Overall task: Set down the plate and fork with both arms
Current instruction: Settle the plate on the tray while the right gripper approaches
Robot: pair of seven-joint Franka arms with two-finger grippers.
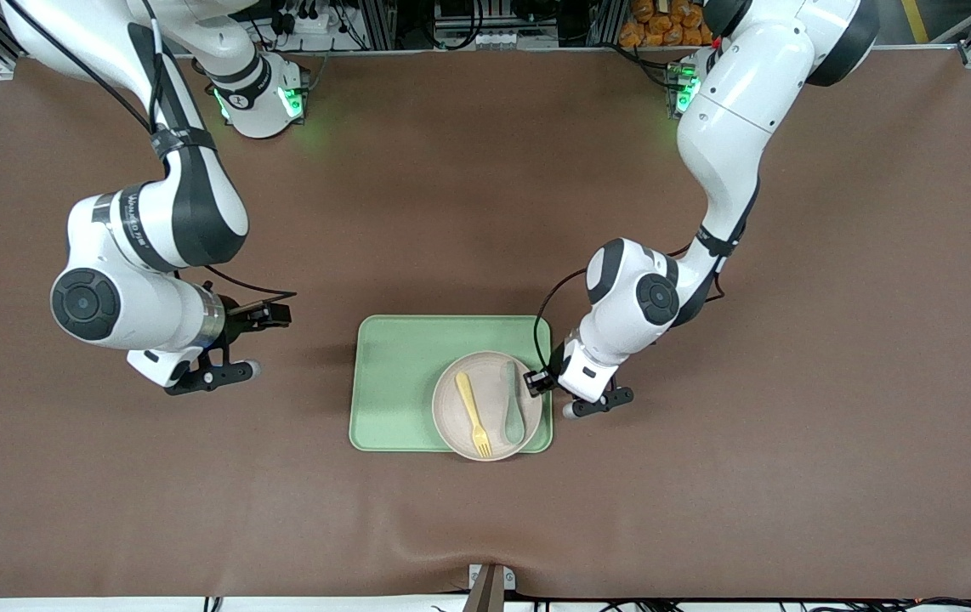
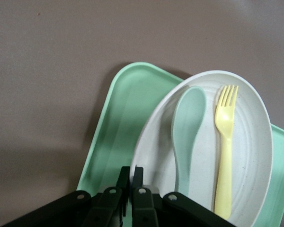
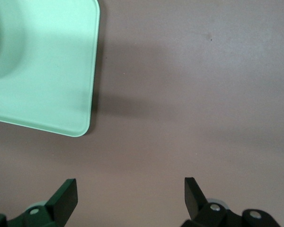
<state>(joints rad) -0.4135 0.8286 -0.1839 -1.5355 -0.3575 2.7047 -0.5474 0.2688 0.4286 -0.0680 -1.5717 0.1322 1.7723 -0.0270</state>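
The pale beige-pink plate (image 1: 450, 421) lies on the light-green tray (image 1: 400, 365), at the tray's corner nearest the camera toward the left arm's end. The yellow fork (image 1: 474, 414) and a grey-green spoon (image 1: 512, 408) lie side by side in the plate. My left gripper (image 1: 536, 380) is at the plate's rim on the left arm's side. In the left wrist view my left gripper (image 2: 131, 171) is shut on the rim of the plate (image 2: 251, 142), with the fork (image 2: 224, 156) and spoon (image 2: 188, 127) in it. My right gripper (image 1: 269, 342) is open and empty over bare table beside the tray.
The brown mat (image 1: 706, 510) covers the whole table. The half of the tray toward the right arm's end is bare, and a corner of the tray (image 3: 47, 71) shows in the right wrist view ahead of my right gripper (image 3: 131, 189).
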